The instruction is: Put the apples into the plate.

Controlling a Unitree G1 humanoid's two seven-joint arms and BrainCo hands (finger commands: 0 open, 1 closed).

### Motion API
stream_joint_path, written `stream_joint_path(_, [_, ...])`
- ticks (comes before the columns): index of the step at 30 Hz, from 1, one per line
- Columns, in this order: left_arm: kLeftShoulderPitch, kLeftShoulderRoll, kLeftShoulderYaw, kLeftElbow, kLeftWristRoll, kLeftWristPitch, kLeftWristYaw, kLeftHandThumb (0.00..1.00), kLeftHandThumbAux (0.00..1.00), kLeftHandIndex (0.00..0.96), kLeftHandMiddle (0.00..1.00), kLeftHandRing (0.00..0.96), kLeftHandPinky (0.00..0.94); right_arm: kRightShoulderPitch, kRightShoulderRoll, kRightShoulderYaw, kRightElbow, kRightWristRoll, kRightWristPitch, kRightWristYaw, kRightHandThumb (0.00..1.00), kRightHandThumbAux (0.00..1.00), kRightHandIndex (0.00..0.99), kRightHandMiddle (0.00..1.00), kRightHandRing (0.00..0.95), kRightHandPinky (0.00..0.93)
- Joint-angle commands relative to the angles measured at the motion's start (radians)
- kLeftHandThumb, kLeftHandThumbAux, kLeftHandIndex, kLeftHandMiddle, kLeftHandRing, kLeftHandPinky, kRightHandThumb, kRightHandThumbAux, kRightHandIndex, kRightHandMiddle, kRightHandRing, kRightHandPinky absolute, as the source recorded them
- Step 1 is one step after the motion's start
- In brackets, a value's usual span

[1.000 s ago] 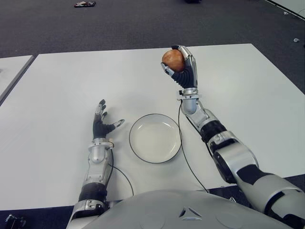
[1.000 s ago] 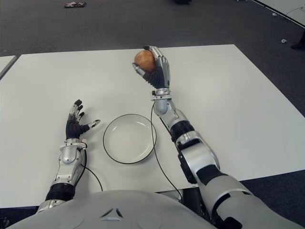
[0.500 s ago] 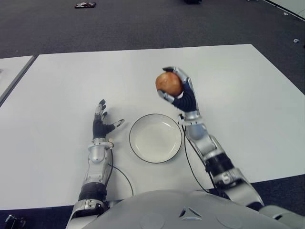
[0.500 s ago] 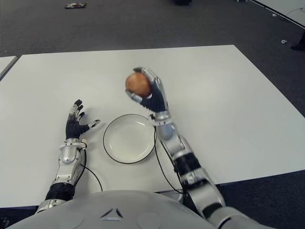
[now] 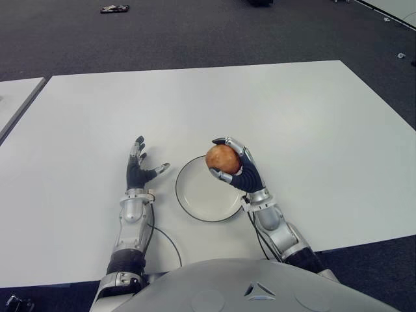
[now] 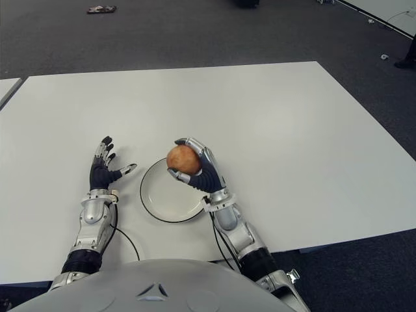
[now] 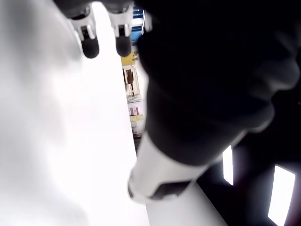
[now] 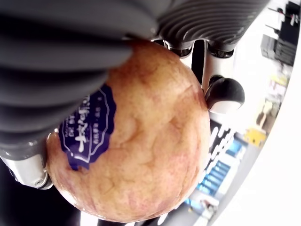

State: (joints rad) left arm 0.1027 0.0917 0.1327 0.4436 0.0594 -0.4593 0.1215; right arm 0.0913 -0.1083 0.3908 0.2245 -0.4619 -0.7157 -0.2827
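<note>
My right hand [image 5: 235,168] is shut on a reddish-yellow apple [image 5: 221,158] and holds it in the air above the right part of the white plate [image 5: 195,197] with a dark rim. The right wrist view fills with the apple [image 8: 146,150], a blue sticker on its skin, and my fingers [image 8: 70,61] curled over it. My left hand [image 5: 138,169] shows on the table to the left of the plate, fingers spread, holding nothing. No other apple is in sight.
The white table [image 5: 312,123] stretches wide to the far side and to the right. A second white table's edge [image 5: 13,97] shows at the far left. Dark carpet [image 5: 195,32] lies beyond, with a small object [image 5: 115,8] on it.
My right hand has carried the apple from high over the far middle of the table back toward me and down, to just above the plate. The left hand has not moved.
</note>
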Motion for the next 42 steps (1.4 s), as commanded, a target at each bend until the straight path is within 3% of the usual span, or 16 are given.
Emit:
stream_joint_path(1, [0.016,-0.006,-0.014,0.01,0.007,0.027,-0.007,0.0,0.483,0.0,0.0,0.0,0.0,0.031,-0.011,0.023,-0.029,0.011,-0.012,0.054,0.737,0.71,0.437,0.849,0.864,0.879])
stream_joint_path(13, [0.013,-0.002,-0.011,0.018,0.007,0.03,-0.006,0.0,0.483,0.0,0.0,0.0,0.0,-0.015,-0.032,0.037,0.023,0.003,-0.016,0.146,0.734,0.711,0.439,0.876,0.869,0.889])
stream_joint_path(22, [0.009,-0.001,-0.01,0.023,0.004,0.035,-0.008,0.0,0.491,0.0,0.0,0.0,0.0,0.003,-0.072,0.038,-0.021,0.014,0.07,0.263,0.739,0.709,0.44,0.866,0.863,0.87])
stream_joint_path(27, [0.001,0.001,-0.008,0.032,0.001,0.04,-0.011,0.0,0.495,0.0,0.0,0.0,0.0,-0.009,-0.072,0.029,-0.01,0.001,0.076,0.266,0.735,0.708,0.441,0.857,0.861,0.84])
stream_joint_path(31, [-0.001,0.001,-0.008,0.031,-0.001,0.041,-0.014,0.0,0.495,0.0,0.0,0.0,0.0,-0.035,-0.066,0.022,0.026,-0.028,0.038,0.221,0.725,0.705,0.441,0.831,0.833,0.787])
stream_joint_path(36, [-0.003,0.002,-0.009,0.031,-0.004,0.038,-0.019,0.0,0.496,0.0,0.0,0.0,0.0,-0.059,-0.072,0.014,0.055,-0.094,0.021,0.152,0.698,0.705,0.433,0.643,0.601,0.538])
stream_joint_path(39, [-0.005,0.001,-0.008,0.035,-0.006,0.04,-0.021,0.0,0.499,0.0,0.0,0.0,0.0,-0.058,-0.09,0.008,0.047,-0.147,0.04,0.119,0.463,0.485,0.358,0.399,0.355,0.336])
stream_joint_path(42, [-0.007,0.0,-0.006,0.043,-0.008,0.038,-0.022,0.0,0.51,0.0,0.0,0.0,0.0,-0.051,-0.108,0.005,0.031,-0.176,0.054,0.106,0.344,0.4,0.205,0.187,0.143,0.138])
